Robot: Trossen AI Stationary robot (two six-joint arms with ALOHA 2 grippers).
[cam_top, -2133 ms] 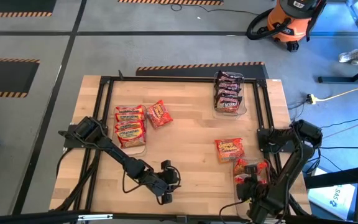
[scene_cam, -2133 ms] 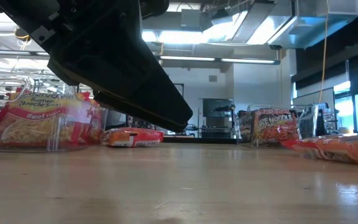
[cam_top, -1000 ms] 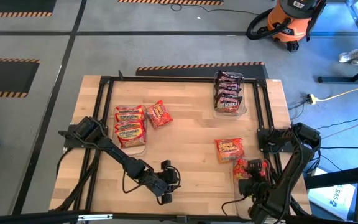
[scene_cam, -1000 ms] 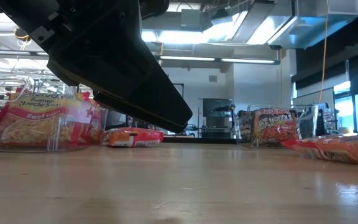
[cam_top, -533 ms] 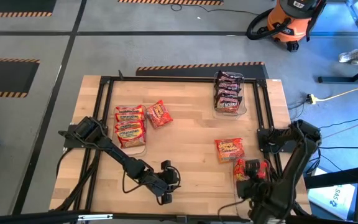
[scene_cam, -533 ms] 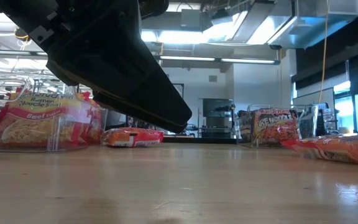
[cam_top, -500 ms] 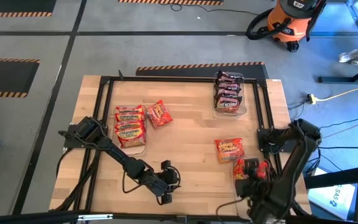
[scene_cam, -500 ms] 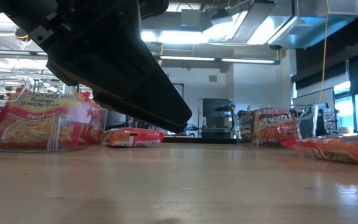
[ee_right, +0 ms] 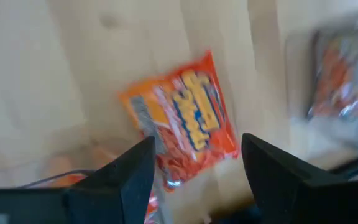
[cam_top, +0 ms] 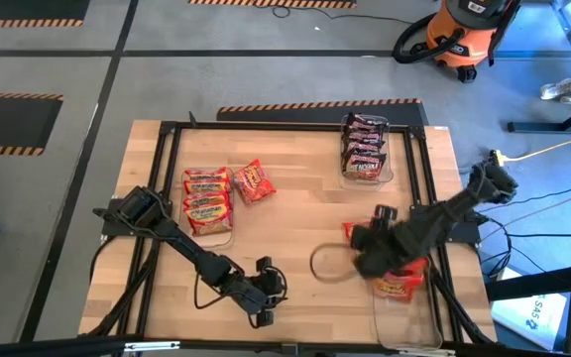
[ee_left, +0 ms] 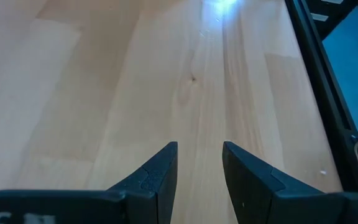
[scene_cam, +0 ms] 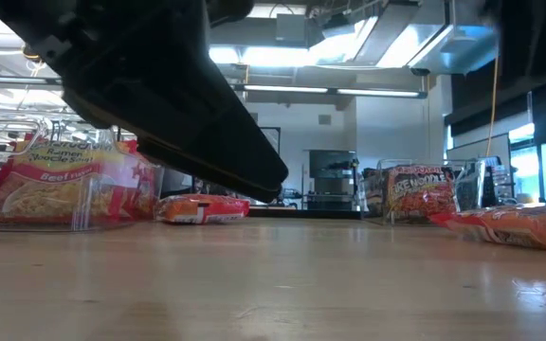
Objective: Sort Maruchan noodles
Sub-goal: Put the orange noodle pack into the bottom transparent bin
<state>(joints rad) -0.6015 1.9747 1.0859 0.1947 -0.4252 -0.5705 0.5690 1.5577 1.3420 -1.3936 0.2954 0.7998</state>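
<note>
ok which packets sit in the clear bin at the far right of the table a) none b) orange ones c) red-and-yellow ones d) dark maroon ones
d: in the high view the clear bin at the table's far right holds a stack of dark maroon packets.

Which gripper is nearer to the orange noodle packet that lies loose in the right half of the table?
The right gripper is nearer: it hangs right over the orange packet. The left gripper rests far off, near the table's front edge.

My left pincer (cam_top: 262,315) rests low, fingers slightly parted; my right pincer (cam_top: 358,248) hangs open, empty.
</note>
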